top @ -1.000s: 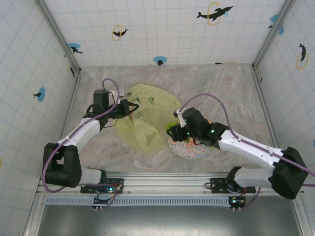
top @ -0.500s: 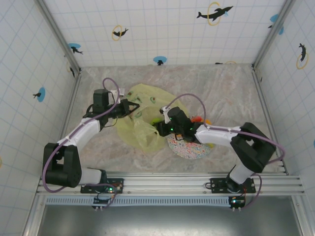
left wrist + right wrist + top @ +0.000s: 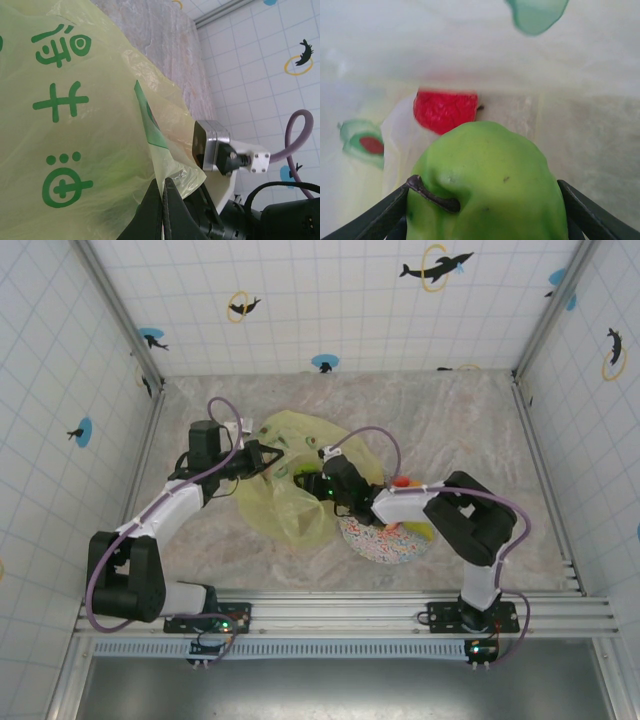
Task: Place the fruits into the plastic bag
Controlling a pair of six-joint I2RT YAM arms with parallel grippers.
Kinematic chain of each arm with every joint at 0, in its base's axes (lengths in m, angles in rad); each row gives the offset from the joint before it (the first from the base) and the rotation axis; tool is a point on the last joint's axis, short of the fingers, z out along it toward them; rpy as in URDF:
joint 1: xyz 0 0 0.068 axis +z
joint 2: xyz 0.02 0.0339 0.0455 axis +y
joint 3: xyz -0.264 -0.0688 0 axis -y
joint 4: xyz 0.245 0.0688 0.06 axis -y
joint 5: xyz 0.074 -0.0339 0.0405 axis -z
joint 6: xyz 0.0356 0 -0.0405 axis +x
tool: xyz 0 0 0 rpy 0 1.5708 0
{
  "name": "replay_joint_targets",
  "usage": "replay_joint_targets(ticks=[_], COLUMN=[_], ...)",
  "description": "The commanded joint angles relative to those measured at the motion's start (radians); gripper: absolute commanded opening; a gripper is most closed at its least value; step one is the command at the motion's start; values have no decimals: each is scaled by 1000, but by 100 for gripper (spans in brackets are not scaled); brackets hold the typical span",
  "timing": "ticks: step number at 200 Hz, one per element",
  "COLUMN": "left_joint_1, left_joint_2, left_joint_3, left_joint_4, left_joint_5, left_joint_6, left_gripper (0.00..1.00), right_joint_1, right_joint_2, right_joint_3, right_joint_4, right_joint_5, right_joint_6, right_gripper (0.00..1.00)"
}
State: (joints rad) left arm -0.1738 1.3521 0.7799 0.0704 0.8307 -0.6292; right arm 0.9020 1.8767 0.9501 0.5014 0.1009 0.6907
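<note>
The yellow-green plastic bag (image 3: 300, 445) lies left of centre on the table. My left gripper (image 3: 268, 462) is shut on the rim of the bag (image 3: 75, 100), the film pinched between its black tips (image 3: 164, 187). My right gripper (image 3: 312, 483) reaches into the bag's mouth, shut on a green apple (image 3: 490, 185) with a dark stem, one finger (image 3: 375, 220) on each side. Beyond the apple a small red fruit (image 3: 445, 110) lies inside the bag. An orange-red fruit (image 3: 402, 482) and a yellow-green one (image 3: 420, 530) sit by the plate.
The speckled round plate (image 3: 385, 545) lies just right of the bag, under my right forearm. My right wrist's camera housing (image 3: 215, 147) sits close to the pinched rim. Tiled walls enclose the table on three sides.
My right arm has swung left from over the plate to the bag's mouth, carrying the green apple. The left gripper has stayed put, holding the bag's rim.
</note>
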Motion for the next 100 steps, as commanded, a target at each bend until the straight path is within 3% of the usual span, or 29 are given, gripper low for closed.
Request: replay_joint_targets(ticks=[1, 100], left_joint_1=[3, 4], left_joint_2=[-18, -16], left_joint_3=[-7, -7], left_joint_4=[23, 22], left_joint_5=[24, 20], left_joint_6=[-3, -2], left_gripper=[0, 0], right_joint_1=[3, 2], right_joint_2=[44, 199], right_joint_3=[55, 240], right_joint_4=[71, 32], right_joint_5=[112, 225], right_joint_6=[132, 355], right_gripper=[51, 65])
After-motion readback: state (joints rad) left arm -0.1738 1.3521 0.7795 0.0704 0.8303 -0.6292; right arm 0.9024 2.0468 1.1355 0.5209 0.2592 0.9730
